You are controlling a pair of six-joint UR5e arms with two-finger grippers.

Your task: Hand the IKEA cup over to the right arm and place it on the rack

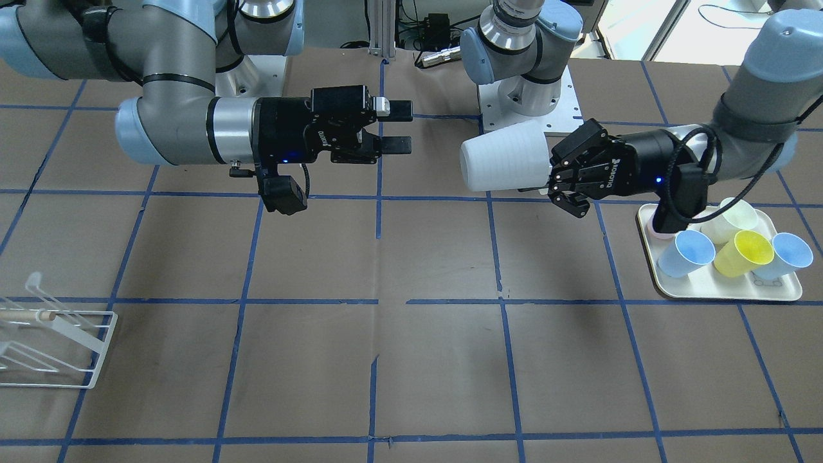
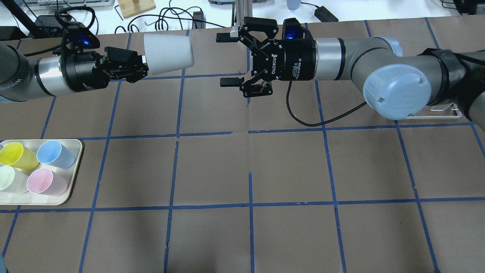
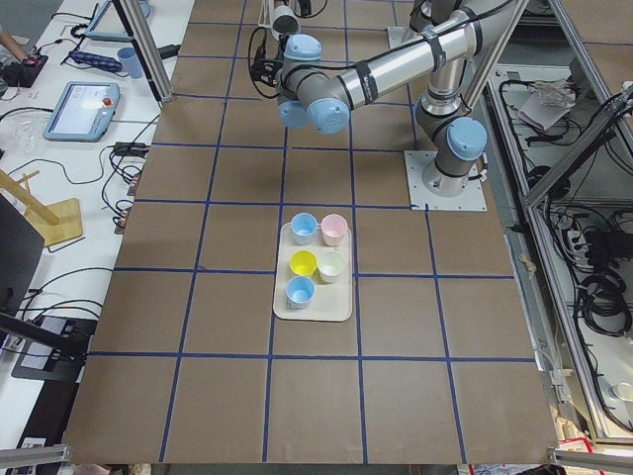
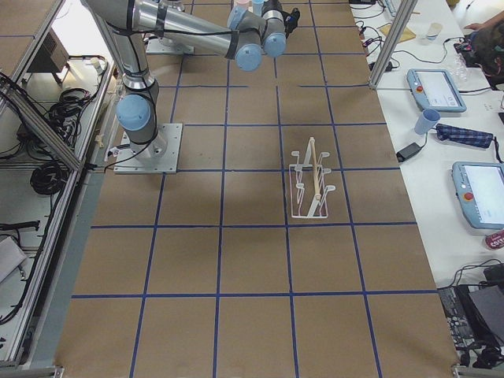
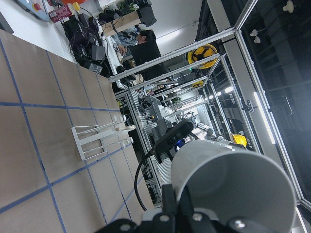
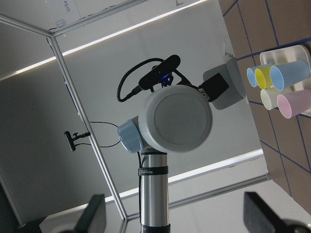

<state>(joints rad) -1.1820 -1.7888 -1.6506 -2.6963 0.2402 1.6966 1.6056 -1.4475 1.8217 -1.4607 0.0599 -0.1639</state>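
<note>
Front-facing view: the left gripper [image 1: 551,175] is closed on the rim end of the IKEA cup [image 1: 505,157]. It holds the cup on its side in the air, base pointing toward the right gripper [image 1: 398,127]. The right gripper's jaws stand wide apart and hold nothing. It is level with the cup and apart from it, with a clear gap between them. The rack [image 1: 58,347] sits on the table [image 1: 411,360] at the right arm's end, with nothing on it. The tray [image 1: 726,292] with the other cups [image 1: 742,252] lies under the left arm.

Overhead view: the two grippers face each other on roughly one line, and the cup's base is the part nearest the open jaws.

Side views: the grippers are too small to judge here. The rack stands upright and well apart from both arms.

Left wrist view: the cup fills the lower right. How the fingers sit on the rim is hidden, probably one inside and one outside.

Right wrist view: the cup's base is centred between the two spread fingertips.

Step in hand, as I judge it: the approach to the handover, with the transfer not yet made.

The next move calls for closing the gap along the cup's axis and bringing the right jaws around the cup's body. The right gripper must have a firm grip before the left lets go, then carry the cup to the rack.
</note>
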